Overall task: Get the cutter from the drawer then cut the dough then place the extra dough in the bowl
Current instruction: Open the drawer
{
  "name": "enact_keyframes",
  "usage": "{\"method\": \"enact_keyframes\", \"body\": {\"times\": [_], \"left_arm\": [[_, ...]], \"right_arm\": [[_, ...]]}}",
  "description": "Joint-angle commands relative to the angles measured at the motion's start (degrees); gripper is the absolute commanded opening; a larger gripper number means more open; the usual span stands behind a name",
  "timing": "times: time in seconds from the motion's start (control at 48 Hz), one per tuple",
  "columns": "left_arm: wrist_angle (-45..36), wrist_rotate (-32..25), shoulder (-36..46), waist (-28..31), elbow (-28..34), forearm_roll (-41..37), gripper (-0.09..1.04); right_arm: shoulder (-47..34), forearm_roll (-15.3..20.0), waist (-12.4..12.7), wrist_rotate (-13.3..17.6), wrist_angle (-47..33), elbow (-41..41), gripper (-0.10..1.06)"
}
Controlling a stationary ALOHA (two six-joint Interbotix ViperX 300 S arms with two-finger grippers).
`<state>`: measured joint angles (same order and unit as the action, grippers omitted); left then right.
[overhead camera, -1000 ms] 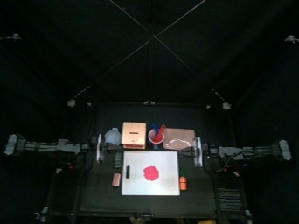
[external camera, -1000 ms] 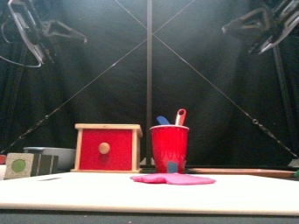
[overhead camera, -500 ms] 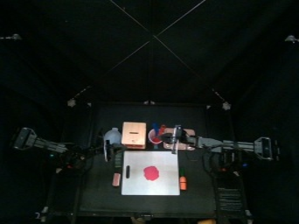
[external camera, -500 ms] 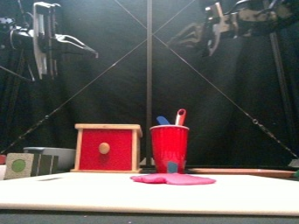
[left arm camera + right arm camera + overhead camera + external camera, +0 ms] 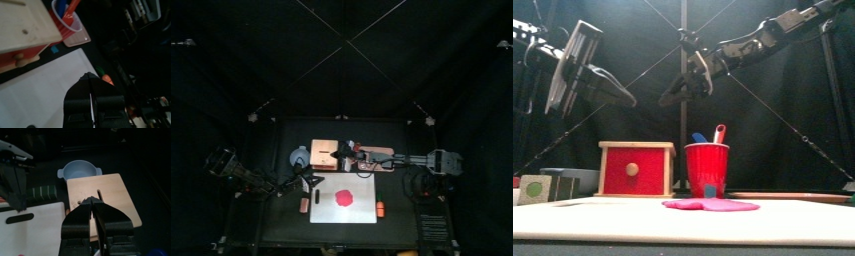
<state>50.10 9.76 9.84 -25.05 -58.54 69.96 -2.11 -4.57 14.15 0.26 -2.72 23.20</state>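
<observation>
Box (image 5: 112, 190) lies well below right gripper (image 5: 91, 201), jaws closed.

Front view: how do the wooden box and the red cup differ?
The wooden box is square with a pale frame; the red cup is round and tapers downward. The cup is open and holds two toy knives; the box is shut. Both stand upright and show red.

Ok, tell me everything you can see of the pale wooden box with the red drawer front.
The pale wooden box stands upright behind the white cutting board, at its left. Its red drawer front, with a round wooden knob, looks shut; a dark slot runs along the top. The red plastic cup stands close beside it; no gripper touches the box. The right gripper hovers above it.
</observation>
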Motion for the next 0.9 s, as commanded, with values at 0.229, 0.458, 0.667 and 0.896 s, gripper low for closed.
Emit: {"method": "enact_keyframes", "body": {"times": [0.229,0.458,0.667,0.896], "left_arm": [[6.42,15.82,-9.32,-0.79,0.35,0.09,0.00],[7.29,19.34,-10.02,0.88,-1.58,-1.23,0.00],[7.29,19.42,-8.53,2.81,-1.76,-1.23,0.01],[4.92,19.42,-6.77,3.96,-2.64,-1.23,0.01]], "right_arm": [[-8.96,0.26,1.41,-1.14,21.45,-19.34,0.03],[-14.33,1.76,1.05,-1.14,24.87,-23.47,0.03],[-15.47,2.90,0.97,-1.14,25.40,-23.55,0.03],[-16.26,3.87,0.97,-1.14,25.66,-22.94,0.03]]}}
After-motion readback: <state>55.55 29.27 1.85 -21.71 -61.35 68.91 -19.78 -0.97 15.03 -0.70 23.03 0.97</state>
